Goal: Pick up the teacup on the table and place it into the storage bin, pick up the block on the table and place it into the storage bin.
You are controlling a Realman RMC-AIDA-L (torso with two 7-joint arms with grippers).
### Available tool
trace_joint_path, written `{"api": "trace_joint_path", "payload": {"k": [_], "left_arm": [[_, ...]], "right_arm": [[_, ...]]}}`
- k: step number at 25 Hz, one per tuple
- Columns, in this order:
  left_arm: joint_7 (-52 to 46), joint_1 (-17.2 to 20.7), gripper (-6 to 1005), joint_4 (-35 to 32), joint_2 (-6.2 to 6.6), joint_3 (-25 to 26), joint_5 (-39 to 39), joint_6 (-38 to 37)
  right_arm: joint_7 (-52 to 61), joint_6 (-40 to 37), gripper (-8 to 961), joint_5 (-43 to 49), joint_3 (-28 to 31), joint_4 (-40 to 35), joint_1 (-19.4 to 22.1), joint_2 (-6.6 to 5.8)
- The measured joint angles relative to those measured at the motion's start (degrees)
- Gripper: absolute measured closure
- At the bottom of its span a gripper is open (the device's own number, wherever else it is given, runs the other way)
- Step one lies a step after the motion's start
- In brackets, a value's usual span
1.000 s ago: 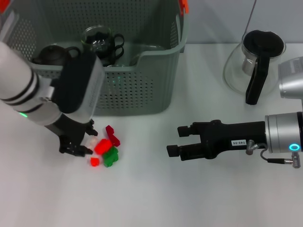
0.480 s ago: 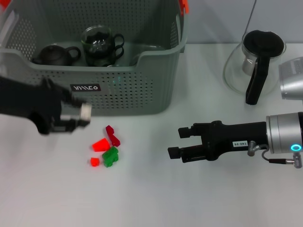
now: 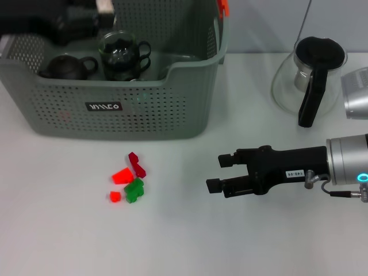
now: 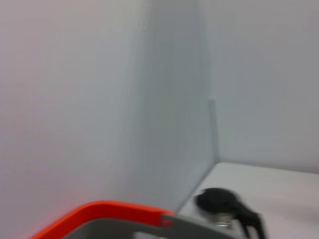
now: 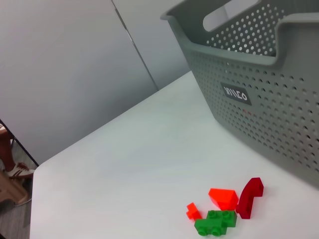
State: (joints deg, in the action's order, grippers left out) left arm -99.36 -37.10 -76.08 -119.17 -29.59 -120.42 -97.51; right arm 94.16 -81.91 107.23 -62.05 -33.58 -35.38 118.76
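Right gripper [image 3: 215, 172] fingers apart, empty, low over the table [image 3: 190, 241], pointing toward the blocks [image 3: 129, 179]. Blocks lie well left of it, in front of the bin [image 3: 190, 123]; dark red piece's long axis runs slantwise. Left gripper [image 3: 102, 7] blurred above the bin's back-left, something pale at its tip; fingers' state unclear. Head view alone shows cups [image 3: 122, 53] and teapot [image 3: 64, 66] inside; right wrist view shows the bin's front wall, part of its inner wall, label [image 5: 235, 94] and blocks. Glass pot [image 3: 309, 77] far right.
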Motion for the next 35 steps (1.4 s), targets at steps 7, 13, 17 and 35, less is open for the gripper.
{"api": "trace_joint_path", "payload": {"k": [7,13,17,35], "left_arm": [[-2.4,-7.7,591,19.2,5.68,-7.0,-6.7,17.8],[-2.8,-9.0,534,20.9,5.11,-7.6,-9.3,22.1],[-4.6,-7.1,321,13.7,3.97,-7.1,-6.2,16.5],[2.4,11.8,38,-10.7,-4.21,-21.8,-11.5,-11.3]], "right_arm": [[0.2,0.3,69,0.0,0.0,-0.2,-0.2,-0.02],[0.2,0.4,70,0.0,0.3,0.2,0.1,-0.02],[0.2,0.4,70,0.0,0.5,0.2,0.4,-0.08],[0.0,1.8,70,0.0,0.4,0.2,0.2,-0.11]]}}
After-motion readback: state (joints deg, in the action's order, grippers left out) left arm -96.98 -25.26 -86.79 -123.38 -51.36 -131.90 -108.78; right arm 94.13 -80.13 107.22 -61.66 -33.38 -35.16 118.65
